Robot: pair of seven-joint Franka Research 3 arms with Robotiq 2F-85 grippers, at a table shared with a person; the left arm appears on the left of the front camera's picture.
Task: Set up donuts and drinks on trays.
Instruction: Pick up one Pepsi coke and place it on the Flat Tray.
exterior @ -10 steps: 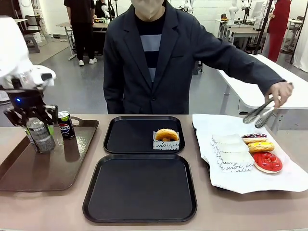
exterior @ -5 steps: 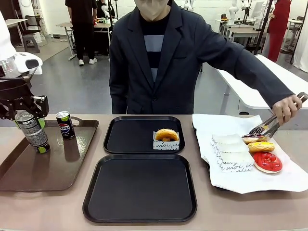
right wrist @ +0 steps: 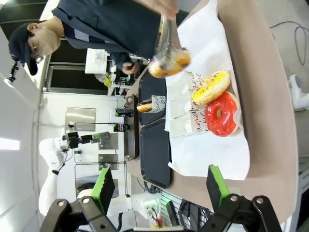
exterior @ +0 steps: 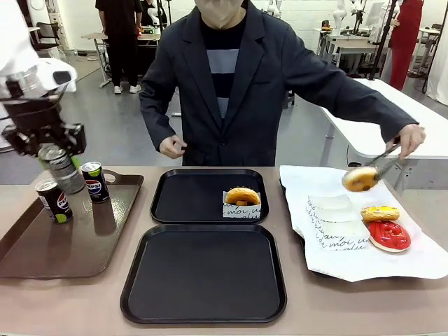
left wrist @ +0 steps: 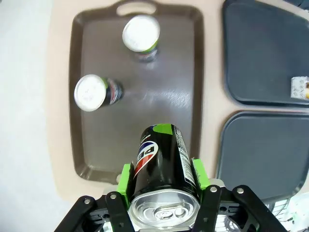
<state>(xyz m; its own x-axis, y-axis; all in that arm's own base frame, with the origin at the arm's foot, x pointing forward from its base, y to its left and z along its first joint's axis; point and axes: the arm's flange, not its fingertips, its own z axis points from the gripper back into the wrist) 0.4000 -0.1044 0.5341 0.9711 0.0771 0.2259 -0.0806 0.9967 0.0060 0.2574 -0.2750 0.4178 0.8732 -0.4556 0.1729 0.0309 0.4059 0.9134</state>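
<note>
Can (left wrist: pixel 159 150) sits clamped in our left claw (left wrist: pixel 163 180), high above the brown tray (left wrist: pixel 164 96), ready to travel. Our right claw (right wrist: pixel 160 188) gapes wide, empty

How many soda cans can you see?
3. The lifted can is in the left gripper; the far can and the near can stand on the brown tray. None looks hidden.
</note>
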